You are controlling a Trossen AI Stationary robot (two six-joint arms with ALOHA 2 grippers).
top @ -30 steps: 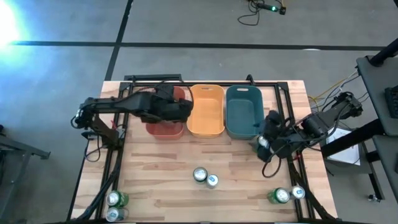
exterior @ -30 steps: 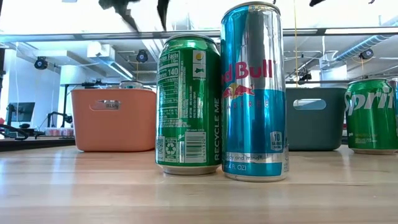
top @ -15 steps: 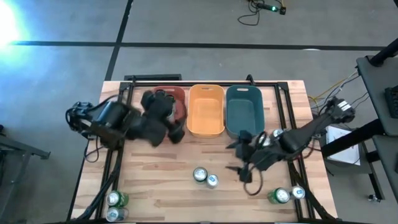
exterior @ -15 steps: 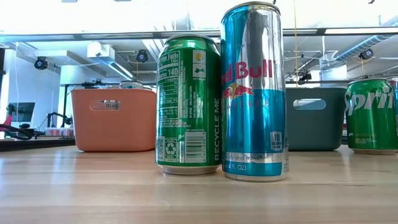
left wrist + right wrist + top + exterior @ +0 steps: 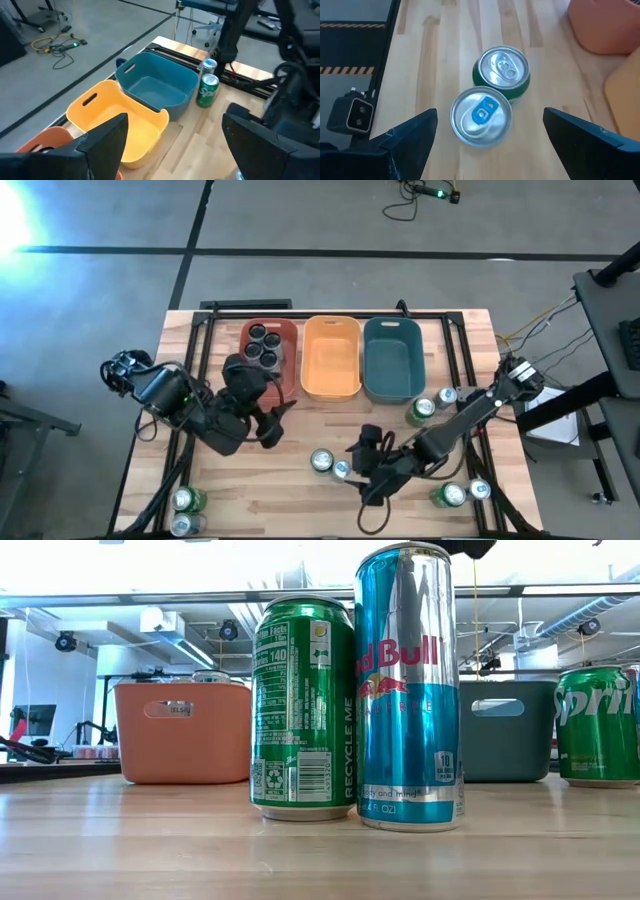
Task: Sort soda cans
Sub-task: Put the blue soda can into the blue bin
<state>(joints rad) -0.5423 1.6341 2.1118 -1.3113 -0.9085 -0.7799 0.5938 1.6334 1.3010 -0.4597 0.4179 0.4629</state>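
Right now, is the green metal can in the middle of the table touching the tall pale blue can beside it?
Touching. In the low view the green metal can and the tall pale blue can stand side against side with no gap; the right wrist view agrees.

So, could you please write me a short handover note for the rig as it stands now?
Left end effector: open, empty, in front of the red tub.
Right end effector: open, empty, beside the centre pair of cans.
Done: four dark cans in the red tub.
Left: centre pair, two cans by the teal tub, pairs at the front left corner and front right corner.
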